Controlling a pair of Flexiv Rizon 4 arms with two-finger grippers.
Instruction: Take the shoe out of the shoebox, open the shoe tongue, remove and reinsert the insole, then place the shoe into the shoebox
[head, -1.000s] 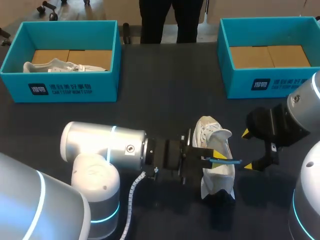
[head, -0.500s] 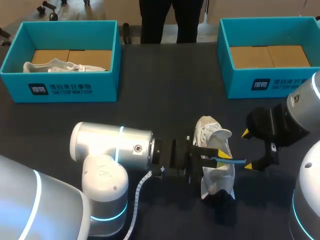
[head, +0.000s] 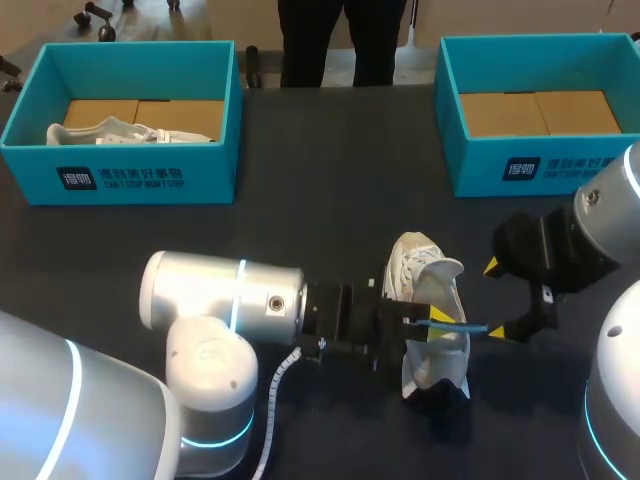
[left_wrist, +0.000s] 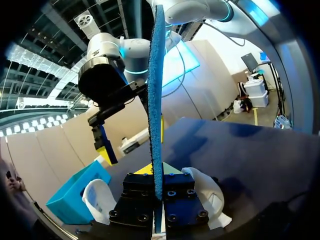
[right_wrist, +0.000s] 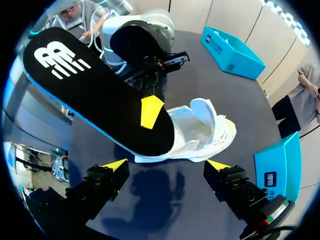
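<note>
A white shoe (head: 432, 300) lies on the dark table in front of me, its opening facing up. My left gripper (head: 428, 320) hangs over the shoe, shut on one end of the insole (head: 462, 325), which is black on top with a blue underside. In the left wrist view the insole (left_wrist: 156, 100) stands edge-on between the closed fingers, with the shoe (left_wrist: 202, 184) beneath. My right gripper (head: 500, 300) is open just past the insole's free end. In its own view the insole (right_wrist: 95, 85) slants above the shoe (right_wrist: 202, 131), ahead of the right gripper (right_wrist: 166, 166).
A teal shoebox (head: 150, 175) at the back left holds another white shoe (head: 110, 130). A second teal shoebox (head: 500, 160) at the back right shows only its cardboard floor. Open dark tabletop lies between the boxes and the shoe.
My left arm has shifted to the right, carrying the insole slightly closer to the right gripper. The right arm and the shoe have stayed put.
</note>
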